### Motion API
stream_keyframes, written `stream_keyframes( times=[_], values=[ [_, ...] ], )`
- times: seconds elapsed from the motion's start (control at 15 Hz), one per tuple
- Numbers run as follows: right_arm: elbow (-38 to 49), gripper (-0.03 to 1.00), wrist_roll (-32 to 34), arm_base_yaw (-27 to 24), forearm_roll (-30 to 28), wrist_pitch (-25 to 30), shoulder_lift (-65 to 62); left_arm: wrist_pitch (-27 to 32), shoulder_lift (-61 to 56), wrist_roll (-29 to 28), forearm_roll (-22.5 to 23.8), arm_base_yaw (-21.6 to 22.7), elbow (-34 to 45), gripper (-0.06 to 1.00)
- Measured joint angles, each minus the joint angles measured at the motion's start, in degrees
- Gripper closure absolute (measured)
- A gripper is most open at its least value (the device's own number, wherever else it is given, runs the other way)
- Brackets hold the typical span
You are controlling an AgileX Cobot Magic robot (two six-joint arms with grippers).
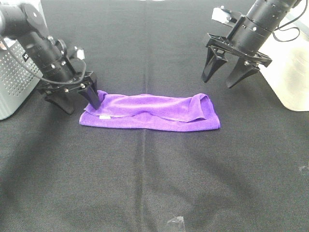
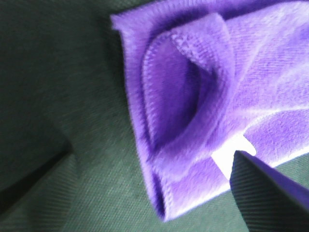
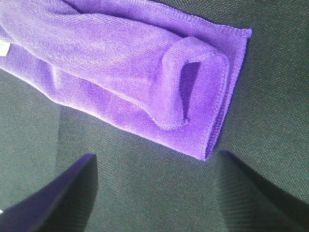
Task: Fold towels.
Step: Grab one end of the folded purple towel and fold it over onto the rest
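Observation:
A purple towel (image 1: 149, 112) lies folded lengthwise into a long strip on the black cloth. My left gripper (image 1: 77, 100) is open and low at the towel's left end, one finger (image 1: 91, 96) above its edge. In the left wrist view the towel's end (image 2: 193, 96) shows a loose raised fold and a white label (image 2: 231, 150). My right gripper (image 1: 226, 76) is open and empty, raised above and behind the towel's right end. In the right wrist view the towel (image 3: 120, 63) lies beyond the fingertips (image 3: 63, 193), its corner curled over.
A grey perforated box (image 1: 14, 79) stands at the left edge behind my left arm. A white translucent container (image 1: 289, 72) stands at the right edge by my right arm. A black cloth (image 1: 154, 183) covers the table.

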Motion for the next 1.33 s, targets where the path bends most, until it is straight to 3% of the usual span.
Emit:
stream_keyframes(
  times=[0.33, 0.87, 1.0, 1.2, 1.33],
  values=[
    [0.0, 0.31, 0.0, 0.0, 0.0, 0.0, 0.0, 0.1, 1.3, 1.5, -3.4, 0.3, -0.6, 0.15],
    [0.0, 0.31, 0.0, 0.0, 0.0, 0.0, 0.0, -1.9, 2.8, 2.0, -8.7, -6.2, -1.2, 0.19],
    [0.0, 0.31, 0.0, 0.0, 0.0, 0.0, 0.0, -2.3, 3.1, 2.0, -8.7, -6.5, -1.2, 0.31],
    [0.0, 0.31, 0.0, 0.0, 0.0, 0.0, 0.0, -2.6, 3.7, 2.0, -5.5, -6.6, -2.2, 0.72],
    [0.0, 0.31, 0.0, 0.0, 0.0, 0.0, 0.0, -0.6, 4.4, 1.9, -1.6, -6.9, -5.2, 0.89]
  ],
)
